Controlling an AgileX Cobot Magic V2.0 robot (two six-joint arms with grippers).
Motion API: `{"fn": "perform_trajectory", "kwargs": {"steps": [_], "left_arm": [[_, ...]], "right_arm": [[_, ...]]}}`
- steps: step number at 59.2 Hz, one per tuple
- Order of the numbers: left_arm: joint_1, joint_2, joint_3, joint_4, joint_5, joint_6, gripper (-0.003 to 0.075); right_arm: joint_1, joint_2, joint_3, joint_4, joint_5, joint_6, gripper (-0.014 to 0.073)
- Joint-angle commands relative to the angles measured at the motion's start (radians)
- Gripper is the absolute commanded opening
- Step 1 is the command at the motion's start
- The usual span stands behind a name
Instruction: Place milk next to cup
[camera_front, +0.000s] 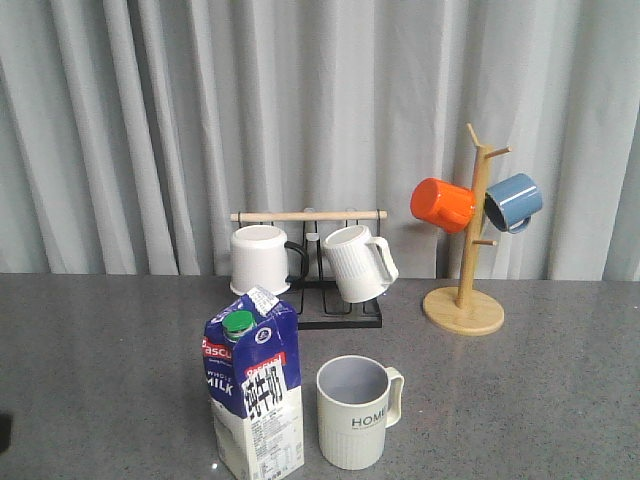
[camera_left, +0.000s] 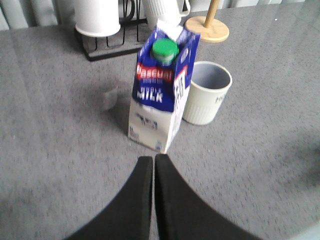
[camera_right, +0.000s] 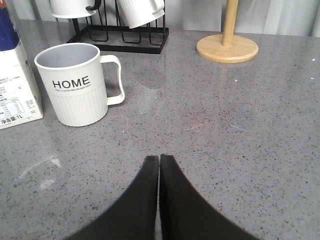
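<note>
The milk (camera_front: 252, 398), a tall blue-and-white carton with a green cap, stands upright at the front of the grey table, just left of the cup (camera_front: 356, 410), a cream ribbed mug lettered "HOME". The two stand close together, a small gap between them. In the left wrist view the milk (camera_left: 159, 97) and the cup (camera_left: 207, 98) stand beyond my left gripper (camera_left: 153, 159), which is shut and empty, short of the carton. My right gripper (camera_right: 159, 159) is shut and empty, apart from the cup (camera_right: 75, 84); a corner of the milk (camera_right: 15, 85) shows beside it.
A black wire rack (camera_front: 320, 290) behind holds a plain white mug (camera_front: 260, 260) and a white ribbed mug (camera_front: 358, 262). A wooden mug tree (camera_front: 465, 290) at the back right carries an orange mug (camera_front: 441, 204) and a blue mug (camera_front: 513, 201). A grey curtain hangs behind.
</note>
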Motion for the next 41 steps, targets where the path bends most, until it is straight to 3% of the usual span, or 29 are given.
{"fn": "perform_trajectory", "kwargs": {"steps": [1, 14, 25, 34, 41], "left_arm": [[-0.003, -0.085, 0.044, -0.017, -0.04, -0.017, -0.0008], [-0.003, -0.183, 0.099, -0.009, 0.109, -0.014, -0.0008], [-0.003, -0.209, 0.107, 0.104, 0.071, -0.009, -0.0008], [0.003, -0.227, 0.222, 0.224, -0.196, -0.01, -0.0008], [0.052, -0.282, 0.42, 0.252, -0.544, -0.014, -0.0008]], "right_arm": [[-0.002, 0.004, -0.025, -0.045, 0.024, 0.002, -0.0005], [-0.002, 0.004, -0.025, -0.045, 0.024, 0.002, -0.0005], [-0.002, 0.004, -0.025, -0.045, 0.024, 0.002, -0.0005], [-0.002, 0.004, -0.025, -0.045, 0.024, 0.002, -0.0005], [-0.002, 0.004, -0.025, -0.045, 0.024, 0.002, -0.0005]]}}
